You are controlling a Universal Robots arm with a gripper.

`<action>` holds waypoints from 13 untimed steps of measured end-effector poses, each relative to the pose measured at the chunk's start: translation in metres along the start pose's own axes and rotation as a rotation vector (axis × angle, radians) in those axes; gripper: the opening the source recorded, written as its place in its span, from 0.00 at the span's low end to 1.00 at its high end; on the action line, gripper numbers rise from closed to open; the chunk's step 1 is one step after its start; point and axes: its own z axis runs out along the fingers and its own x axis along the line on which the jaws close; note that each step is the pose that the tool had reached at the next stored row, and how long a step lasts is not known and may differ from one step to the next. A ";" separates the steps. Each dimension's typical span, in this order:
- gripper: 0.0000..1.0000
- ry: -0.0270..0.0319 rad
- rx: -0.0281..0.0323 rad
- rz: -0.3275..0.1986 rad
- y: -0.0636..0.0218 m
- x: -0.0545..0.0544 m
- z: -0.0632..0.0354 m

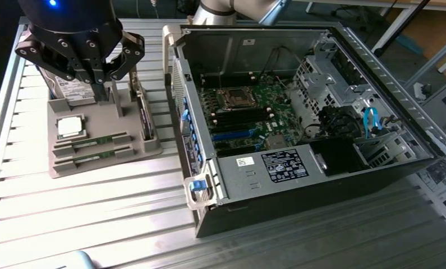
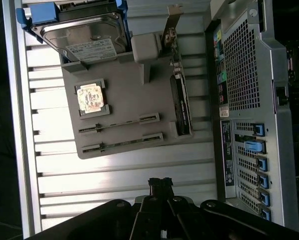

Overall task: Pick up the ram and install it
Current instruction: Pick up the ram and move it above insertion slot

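the pincer (image 1: 100,87) hangs above the near end of the grey holder (image 1: 133,148), high up on the ram's side, and touches nothing. in the wrist view the pincer (image 2: 160,183) has its two black fingertips pressed together with nothing between them, seen against the bare slats of the tabletop (image 2: 114,172).

the ram (image 1: 93,142) stands on edge in a narrow slot of the holder, a thin green strip. a second stick (image 1: 95,156) stands in the slot just beside it, parallel. in the wrist view the ram (image 2: 120,123) and the second stick (image 2: 123,141) show as thin lines in their slots on the holder (image 2: 129,90). both are well apart from the pincer.

the cpu (image 1: 70,126), square and silver, lies flat in its recess between the sticks and the hard drive; the wrist view shows the cpu (image 2: 91,97) near the hard drive (image 2: 84,37). an expansion card (image 1: 144,115) stands on edge along the side of the holder nearest the case, and the wrist view shows the card (image 2: 179,102) with its metal bracket toward the hard drive end.

the case (image 1: 298,174) lies on its side on the tabletop (image 1: 81,213), at the exterior view's right of the holder, open on top. the board (image 1: 249,112) lies flat inside it. the wrist view shows the perforated back of the case (image 2: 244,75) with blue clips.
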 end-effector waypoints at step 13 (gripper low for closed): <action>0.11 0.0010 -0.0002 -0.023 0.0000 0.000 0.0000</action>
